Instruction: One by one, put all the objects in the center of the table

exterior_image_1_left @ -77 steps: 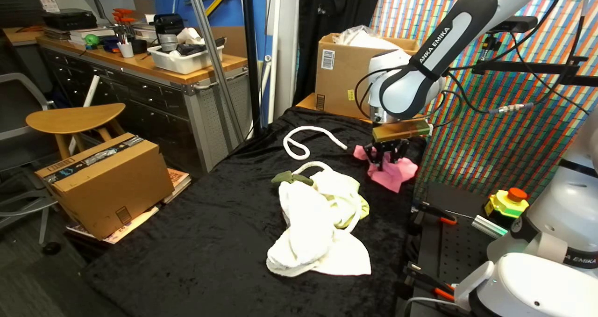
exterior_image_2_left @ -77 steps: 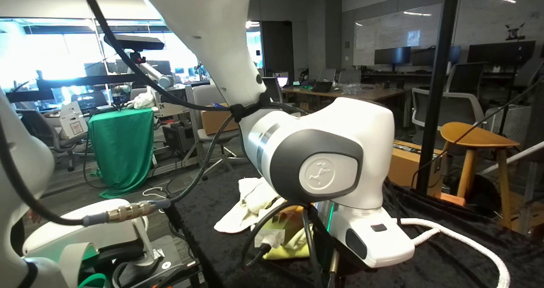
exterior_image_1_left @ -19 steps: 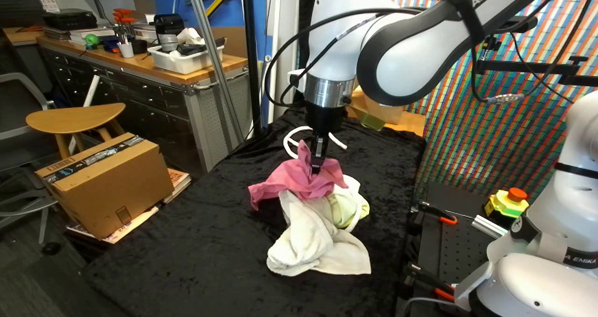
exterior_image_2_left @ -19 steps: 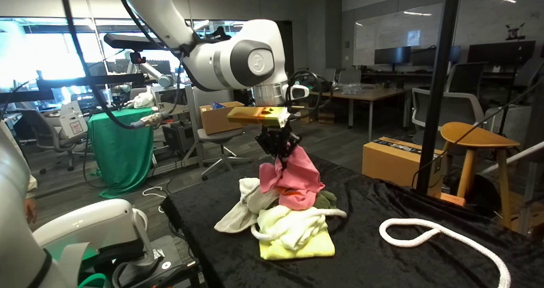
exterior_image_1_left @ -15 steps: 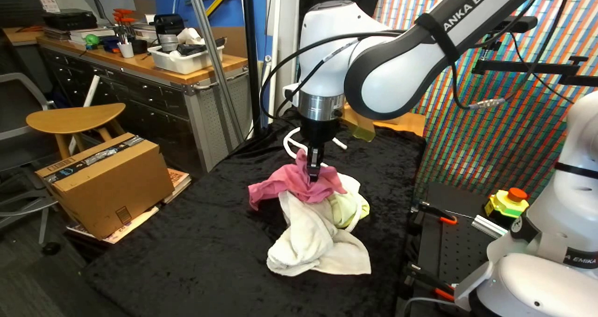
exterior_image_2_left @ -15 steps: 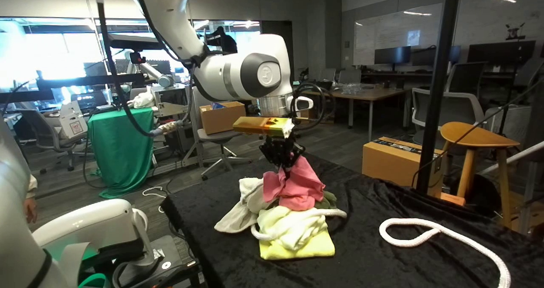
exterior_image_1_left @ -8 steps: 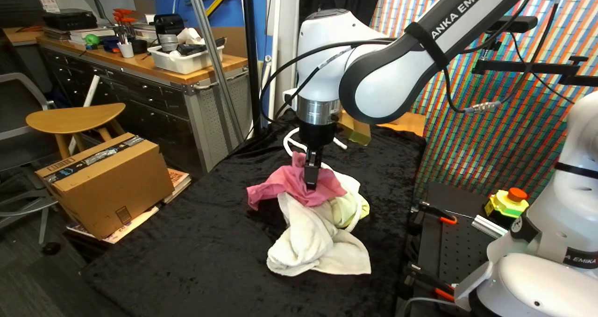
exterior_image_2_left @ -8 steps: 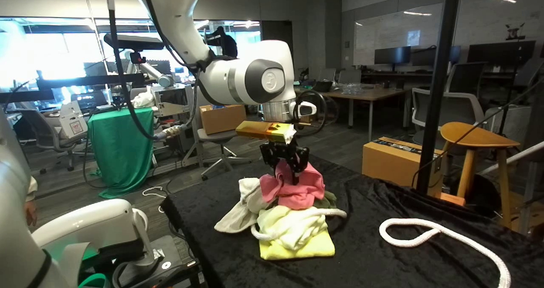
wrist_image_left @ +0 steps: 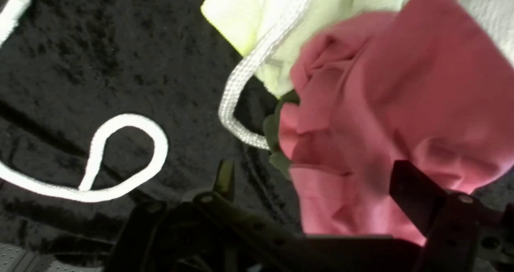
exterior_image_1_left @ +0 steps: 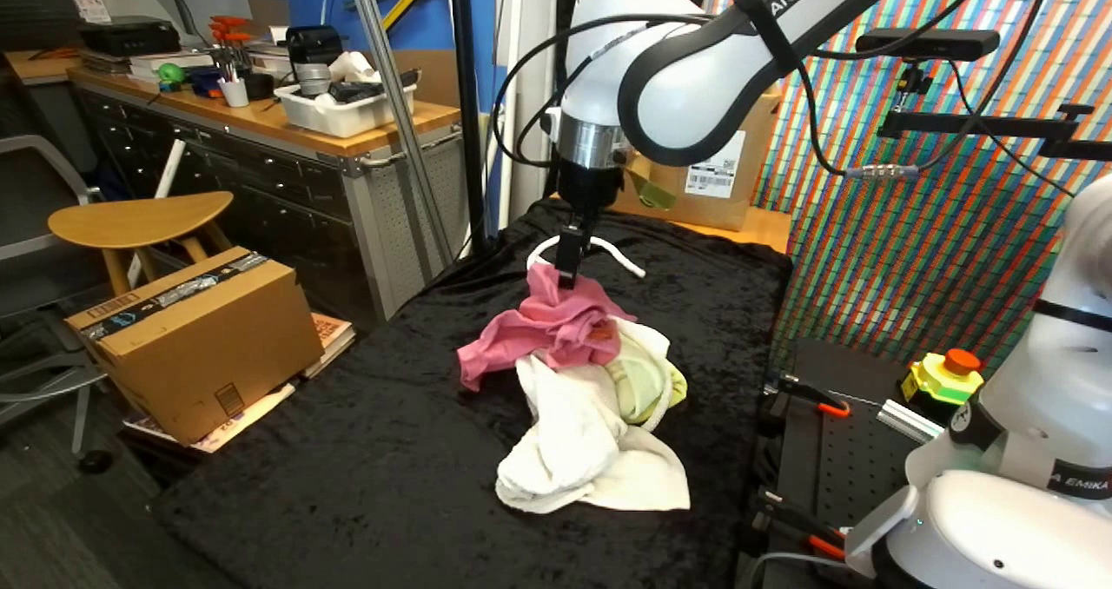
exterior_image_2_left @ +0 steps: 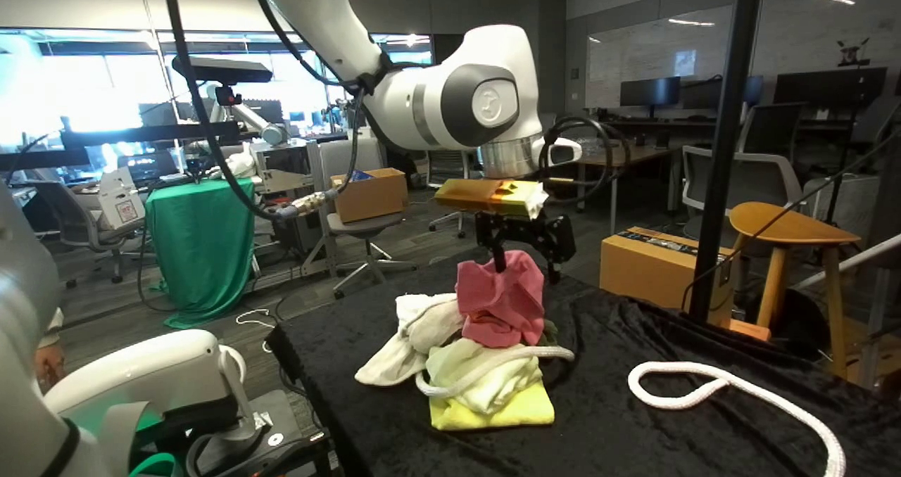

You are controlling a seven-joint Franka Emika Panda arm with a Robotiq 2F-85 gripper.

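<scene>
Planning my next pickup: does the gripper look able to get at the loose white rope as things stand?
Probably yes. The gripper is open, and the loose white rope lies apart from the pink cloth, with nothing seen on top of it. Lifting clear of that cloth first seems wise.

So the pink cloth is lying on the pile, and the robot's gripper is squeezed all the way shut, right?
Not quite: the gripper is open, not shut. The wrist view shows its two fingers spread wide apart. The rest is right: the pink cloth is lying on the pile.
</scene>
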